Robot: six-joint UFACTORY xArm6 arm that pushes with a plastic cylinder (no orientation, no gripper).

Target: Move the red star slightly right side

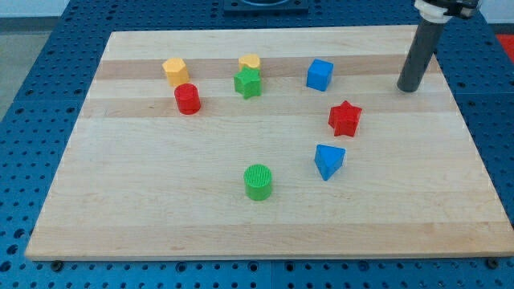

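On my wooden board (pixel 161 209): yellow hexagon block (pixel 174 71) and red cylinder (pixel 187 99) close together at upper left; yellow block (pixel 250 62) touching green star (pixel 248 83); blue cube (pixel 320 75); blue triangular block (pixel 328 160); green cylinder (pixel 258 181) toward bottom.

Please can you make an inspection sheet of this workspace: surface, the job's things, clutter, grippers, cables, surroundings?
Surface: wooden board, flat, light-coloured.
Job's things: red star at the view's right of centre, apart from the other blocks.
Clutter: blue cube; blue triangular block; green cylinder; green star touching a yellow block behind it; yellow hexagonal block; red cylinder.
Grippers: one; my tip rests at the view's top right, away from every block.
Cables: nothing seen.
Surroundings: blue perforated table around the board.
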